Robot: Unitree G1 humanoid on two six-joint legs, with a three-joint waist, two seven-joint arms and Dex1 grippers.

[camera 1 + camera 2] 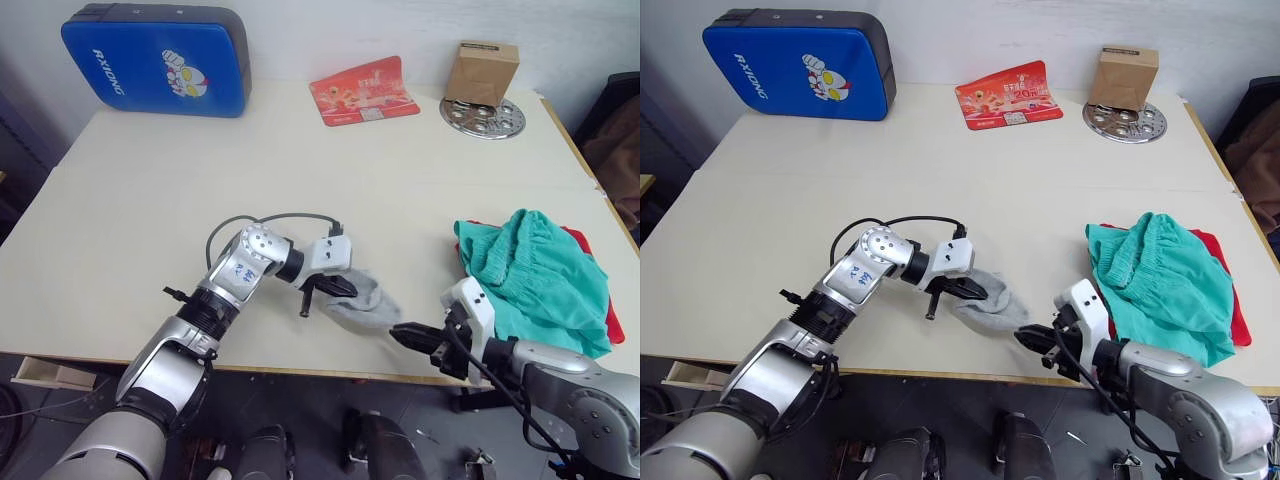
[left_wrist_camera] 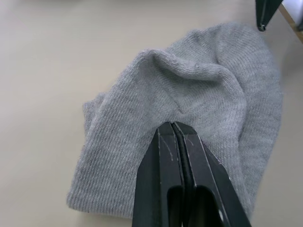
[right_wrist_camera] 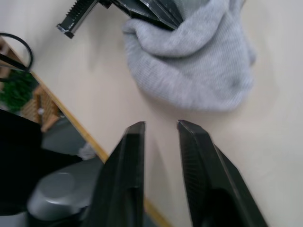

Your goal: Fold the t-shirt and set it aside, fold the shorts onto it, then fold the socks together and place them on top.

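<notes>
A pale table (image 1: 300, 170) is stretching to a white wall, and I am working at its near edge. The socks (image 1: 365, 302) are lying bunched there in one grey heap, and my left claw (image 2: 176, 126) is pinching a fold of the knit, fingers closed tight together with cloth puckering at the tips. My right claw (image 3: 160, 126) is hovering just beside the heap, fingers a narrow gap apart and holding nothing. Off to my right the shorts (image 1: 535, 275) are sitting piled on the shirt (image 1: 598, 275), whose red is peeking out beneath, so I judge this to be the last step.

To do it well, I should be keeping the pinch firm while the right claw catches the free end near the table edge, then drawing the heap flat before doubling it, so both socks travel as one. The risk is the heap sliding off the edge.

Farther back, a blue case (image 1: 155, 60), a red card (image 1: 362, 92), and a brown box (image 1: 482, 72) on a metal disc (image 1: 505, 122) are sitting well apart.
</notes>
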